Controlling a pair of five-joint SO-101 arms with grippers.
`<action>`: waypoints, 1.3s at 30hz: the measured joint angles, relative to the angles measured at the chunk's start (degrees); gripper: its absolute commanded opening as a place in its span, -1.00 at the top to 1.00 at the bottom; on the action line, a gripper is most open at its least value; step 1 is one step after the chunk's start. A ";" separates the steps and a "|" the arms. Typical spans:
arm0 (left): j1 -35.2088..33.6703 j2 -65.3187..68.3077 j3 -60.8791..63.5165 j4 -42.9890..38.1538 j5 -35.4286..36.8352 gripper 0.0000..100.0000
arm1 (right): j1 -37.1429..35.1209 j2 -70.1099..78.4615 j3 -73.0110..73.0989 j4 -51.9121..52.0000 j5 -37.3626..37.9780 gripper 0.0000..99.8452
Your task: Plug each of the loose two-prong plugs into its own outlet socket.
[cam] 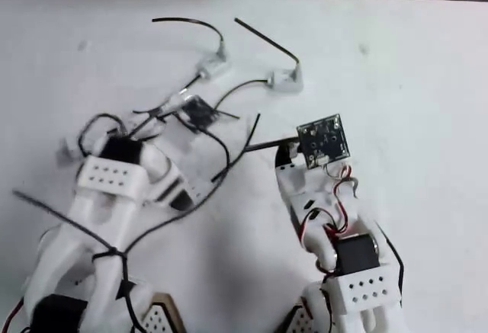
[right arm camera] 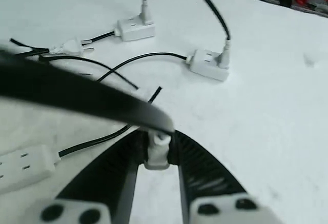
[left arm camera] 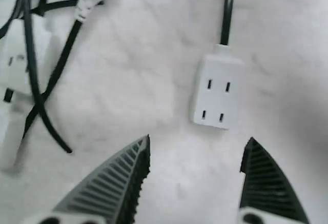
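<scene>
Left gripper (left arm camera: 199, 143) hangs with its jaws spread wide and empty, just short of a white outlet block (left arm camera: 215, 93) whose sockets are unoccupied. Right gripper (right arm camera: 157, 134) is clamped on a white two-prong plug (right arm camera: 157, 152), whose black cord (right arm camera: 77, 98) crosses the wrist view. Farther across the white table (right arm camera: 266, 106), a rear outlet (right arm camera: 134, 29) and a side outlet (right arm camera: 207, 64) each carry a plug. A loose plug (right arm camera: 72, 47) lies near the rear outlet.
</scene>
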 measured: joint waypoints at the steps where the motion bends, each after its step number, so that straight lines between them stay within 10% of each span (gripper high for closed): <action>1: -1.76 0.00 -1.23 0.79 0.00 0.43 | -1.49 0.00 0.00 0.70 0.00 0.96; 14: -21.63 -21.01 6.33 -0.70 0.00 0.42 | -23.65 2.11 0.00 0.79 -2.11 0.96; 24: -32.00 -50.20 29.54 -6.42 2.37 0.43 | -29.80 19.87 0.00 -12.84 -3.52 0.96; 39: -36.04 -53.89 40.88 -12.04 5.71 0.43 | -32.70 37.80 -4.22 -23.21 -4.04 0.96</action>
